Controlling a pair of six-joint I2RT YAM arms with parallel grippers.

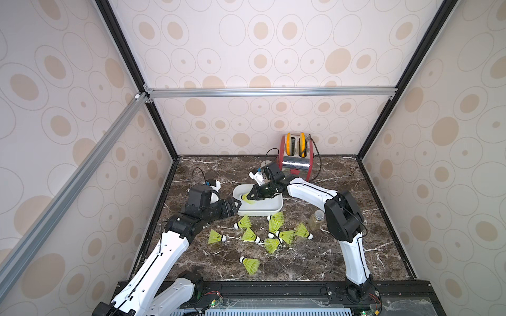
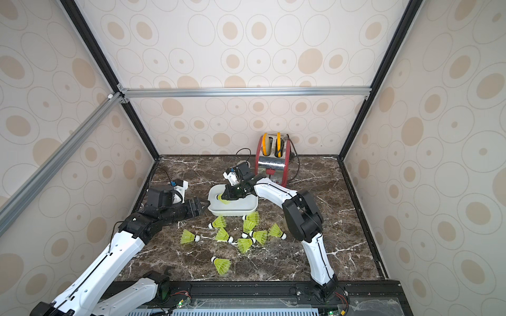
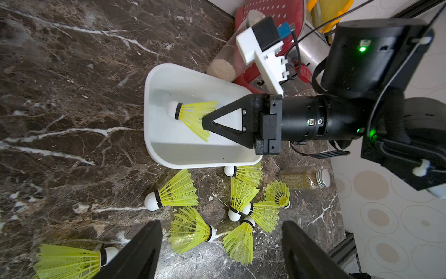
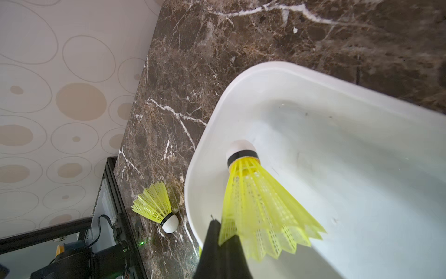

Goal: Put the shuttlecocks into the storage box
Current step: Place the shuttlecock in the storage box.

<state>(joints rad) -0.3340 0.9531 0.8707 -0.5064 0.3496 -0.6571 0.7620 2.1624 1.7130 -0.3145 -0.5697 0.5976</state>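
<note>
My right fingers (image 4: 212,241) are pinched tight on the skirt edge of one shuttlecock (image 4: 253,205), holding it inside the white storage box (image 1: 262,212) with its white tip toward the box's left end. My left fingers (image 3: 144,246) stand wide apart and empty just beside that end. Nine loose shuttlecocks (image 1: 250,235) lie on the marble tabletop (image 1: 301,268) near the box's front.
</note>
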